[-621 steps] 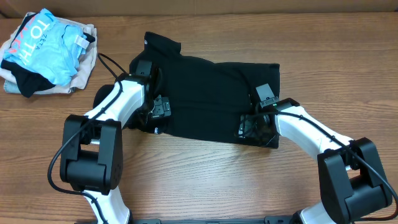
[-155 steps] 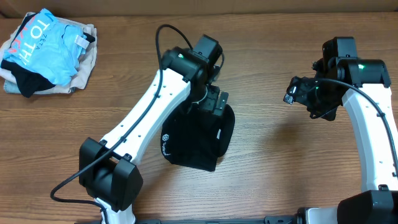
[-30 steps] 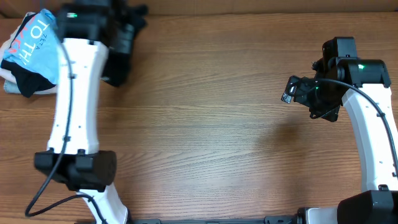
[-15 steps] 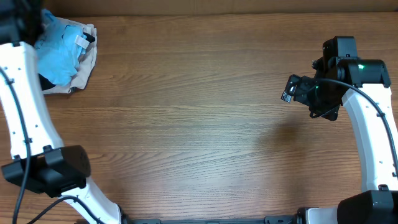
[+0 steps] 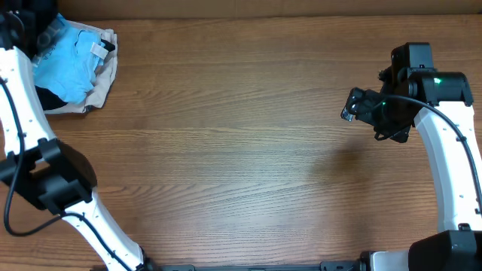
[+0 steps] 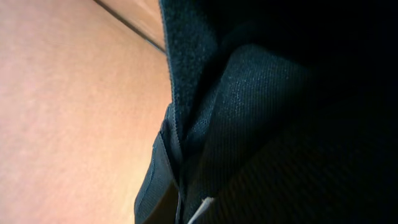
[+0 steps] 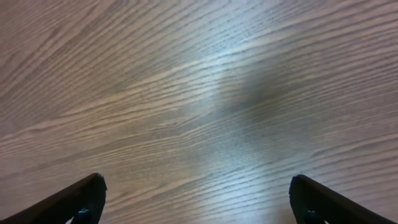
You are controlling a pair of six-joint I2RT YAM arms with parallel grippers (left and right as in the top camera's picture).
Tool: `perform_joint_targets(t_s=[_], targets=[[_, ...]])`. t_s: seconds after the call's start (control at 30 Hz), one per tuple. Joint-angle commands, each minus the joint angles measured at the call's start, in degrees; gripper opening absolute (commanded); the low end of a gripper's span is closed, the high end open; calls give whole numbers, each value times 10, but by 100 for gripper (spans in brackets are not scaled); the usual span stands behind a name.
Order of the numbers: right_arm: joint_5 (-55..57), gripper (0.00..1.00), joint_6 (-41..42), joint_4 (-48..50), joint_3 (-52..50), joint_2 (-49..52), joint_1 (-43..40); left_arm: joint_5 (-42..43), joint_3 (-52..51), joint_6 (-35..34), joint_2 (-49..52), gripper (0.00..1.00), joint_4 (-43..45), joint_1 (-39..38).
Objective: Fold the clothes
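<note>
A soft light blue garment point(image 5: 69, 60) lies on a crumpled beige garment point(image 5: 105, 74) in the far left corner of the wood-grain counter point(image 5: 241, 150). The white left arm point(image 5: 19, 98) reaches over that pile's left edge. Soft black T-shirt fabric point(image 6: 280, 124) fills the right side of the left wrist view. The black right claw point(image 5: 349, 107) hangs over the counter's right side, well apart from the pile.

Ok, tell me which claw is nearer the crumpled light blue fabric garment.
Left. The left claw sits beside the light blue garment at the far-left corner of the wooden table; the right claw hangs over its right side.
</note>
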Motion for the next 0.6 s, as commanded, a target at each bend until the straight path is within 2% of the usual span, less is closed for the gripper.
perform_joint_targets(t_s=[0.0,0.23,0.43,0.5,0.57], targets=[[-3,96,0,6,4,-8,-2,-14,17,41,-6,4,45,7],[-3,95,2,10,4,-8,-2,-14,17,81,-5,4,83,20],[-3,95,2,10,4,-8,-2,-3,16,80,1,6,10,43],[-3,95,2,8,4,-8,-2,29,8,80,2,21,-22,51],[-3,95,2,10,4,-8,-2,78,0,80,2,46,-53,55]])
